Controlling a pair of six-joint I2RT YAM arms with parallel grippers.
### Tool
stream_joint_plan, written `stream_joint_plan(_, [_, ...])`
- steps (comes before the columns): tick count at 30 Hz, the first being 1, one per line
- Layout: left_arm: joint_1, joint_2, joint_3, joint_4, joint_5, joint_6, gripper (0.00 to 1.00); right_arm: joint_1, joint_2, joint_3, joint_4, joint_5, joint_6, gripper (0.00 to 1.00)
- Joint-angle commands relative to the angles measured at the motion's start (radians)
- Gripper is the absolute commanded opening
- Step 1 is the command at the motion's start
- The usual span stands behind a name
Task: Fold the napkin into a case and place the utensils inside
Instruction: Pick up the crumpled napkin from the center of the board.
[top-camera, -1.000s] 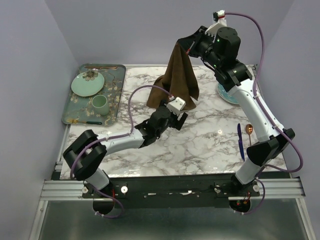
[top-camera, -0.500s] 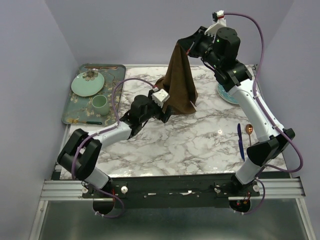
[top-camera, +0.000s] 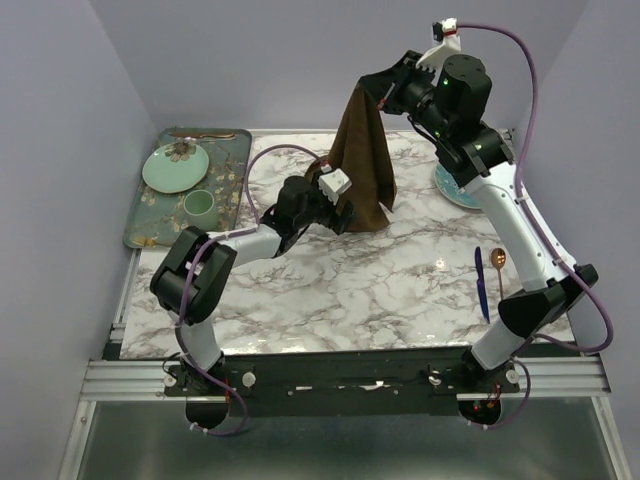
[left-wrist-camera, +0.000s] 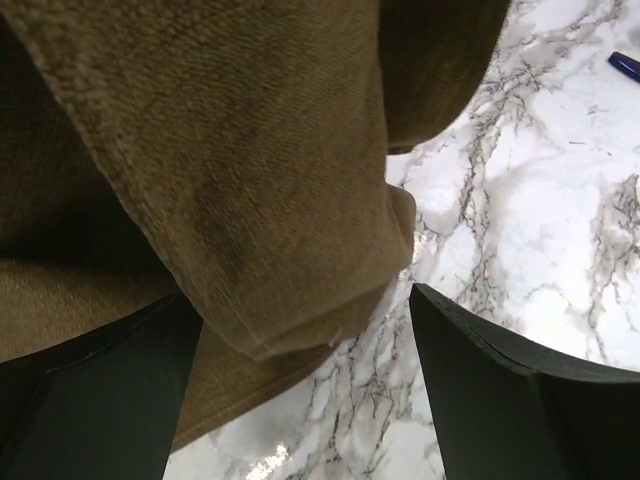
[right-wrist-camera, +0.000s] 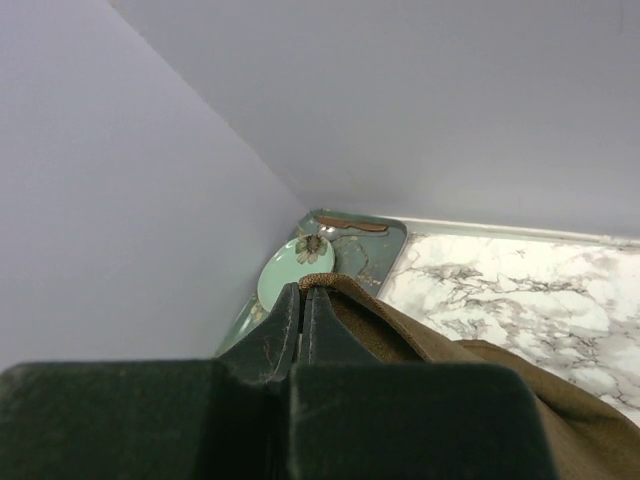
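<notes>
left end effector (top-camera: 340, 212) stands wide open, low over the bench (top-camera: 400, 290), with the napkin (top-camera: 362, 160) hem hanging just ahead. nearer, at right, lie the blue-handled utensil (top-camera: 481, 283) and copper spoon (top-camera: 498, 262). farther back, right end effector (top-camera: 378, 95) pinches the napkin's top corner, arm raised high.

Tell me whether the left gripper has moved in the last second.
Yes. The left gripper shifted back and slightly left, toward the dark green floral tray, at the hanging brown cloth napkin.
</notes>
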Motion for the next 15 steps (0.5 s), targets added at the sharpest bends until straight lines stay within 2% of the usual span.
stream_joint_plan(1, [0.003, 0.048, 0.06, 0.067, -0.029, 0.017, 0.88, 0.006, -0.044, -0.002, 0.037, 0.008, -0.017, 0.01])
stream_joint_plan(5, [0.005, 0.022, 0.057, 0.045, 0.02, 0.001, 0.65, -0.001, -0.049, 0.005, 0.037, 0.033, -0.035, 0.01])
stream_joint_plan(6, [0.006, 0.008, 0.053, 0.026, 0.046, 0.0, 0.51, -0.004, -0.054, 0.005, 0.037, 0.043, -0.046, 0.01])
stream_joint_plan(7, [0.008, -0.01, 0.05, 0.0, 0.066, -0.002, 0.45, -0.011, -0.054, 0.005, 0.037, 0.051, -0.052, 0.01])
stream_joint_plan(8, [0.014, -0.054, 0.051, -0.074, 0.092, -0.003, 0.3, -0.027, -0.058, 0.005, 0.036, 0.057, -0.055, 0.01])
stream_joint_plan(10, [0.045, -0.105, 0.069, -0.174, 0.144, -0.029, 0.14, -0.048, -0.072, 0.008, 0.029, 0.062, -0.075, 0.01])
stream_joint_plan(11, [0.054, -0.162, 0.079, -0.29, 0.144, -0.028, 0.0, -0.071, -0.078, 0.007, 0.025, 0.063, -0.086, 0.01])
stream_joint_plan(13, [0.072, -0.22, 0.127, -0.426, 0.098, 0.027, 0.0, -0.093, -0.106, -0.004, 0.023, 0.062, -0.136, 0.01])
stream_joint_plan(14, [0.077, -0.275, 0.154, -0.574, 0.092, 0.062, 0.0, -0.111, -0.119, -0.015, 0.023, 0.062, -0.159, 0.01])
stream_joint_plan(15, [0.085, -0.297, 0.183, -0.65, 0.093, 0.096, 0.0, -0.122, -0.132, -0.038, 0.022, 0.062, -0.204, 0.01])
